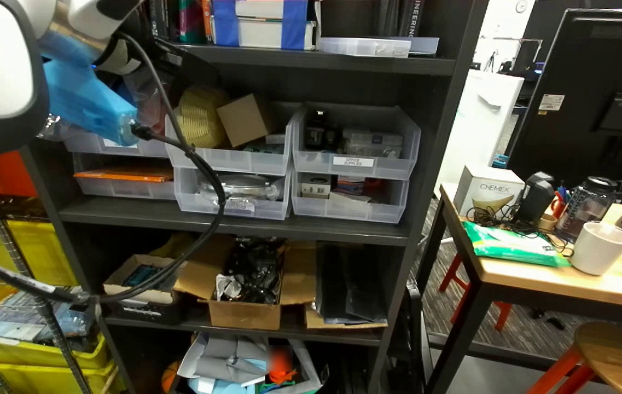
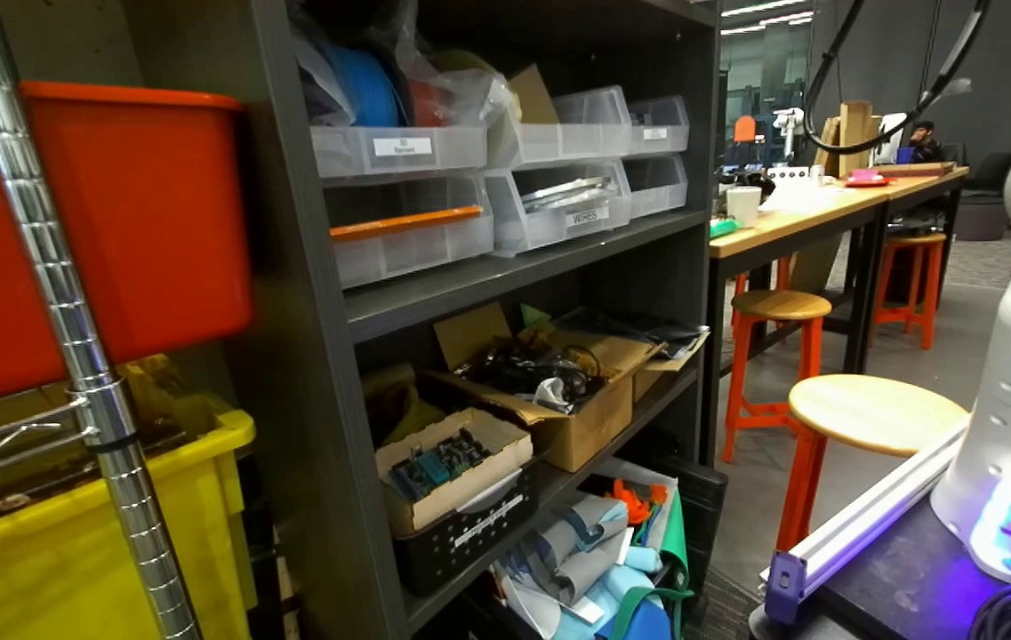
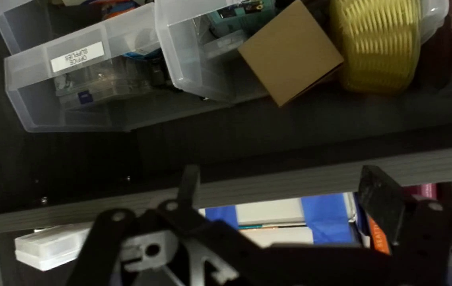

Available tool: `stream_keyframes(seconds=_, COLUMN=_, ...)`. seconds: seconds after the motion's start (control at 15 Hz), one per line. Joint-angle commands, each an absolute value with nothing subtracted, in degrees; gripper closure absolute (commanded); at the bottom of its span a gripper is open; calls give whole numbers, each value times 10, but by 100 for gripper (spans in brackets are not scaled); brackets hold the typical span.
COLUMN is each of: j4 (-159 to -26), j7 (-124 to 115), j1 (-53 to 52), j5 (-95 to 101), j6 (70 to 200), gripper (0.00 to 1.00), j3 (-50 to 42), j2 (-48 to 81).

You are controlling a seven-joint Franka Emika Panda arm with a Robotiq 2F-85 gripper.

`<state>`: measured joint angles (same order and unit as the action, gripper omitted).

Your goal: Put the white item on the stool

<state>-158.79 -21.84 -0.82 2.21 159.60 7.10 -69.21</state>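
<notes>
Partly hidden: nearest stool (image 2: 877,412), behind rail (image 2: 878,508); pincer (image 3: 281,171) spread, cropped below.

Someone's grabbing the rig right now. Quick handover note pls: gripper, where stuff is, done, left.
Gripper: open, nothing between the fingers, facing the shelving.
Item: probably the flat whitish case lying on the upper shelf; pictures don't confirm it's the one meant.
Stools: several in an exterior view; target not settled.
Done: no grasp, no placement; the case is on none of the visible stool tops.
Left: confirm item and stool, then grasp, carry, set down.
</notes>
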Motion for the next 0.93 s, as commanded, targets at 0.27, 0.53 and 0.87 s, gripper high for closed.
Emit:
stream_keyframes(seconds=0.27, j4=-1589, j7=-185, j1=-46, j5=-99, j6=1640, gripper=0, j3=8, j2=-660)
stream_keyframes(seconds=0.53, j4=-1590, j7=-168, j1=-38, j5=-102, j6=1619, gripper=0, j3=15, j2=-666)
stream_keyframes(seconds=0.87, j4=-1590, j7=-165, j1=-45, j5=-103, j6=1621, gripper=0, j3=11, j2=-663)
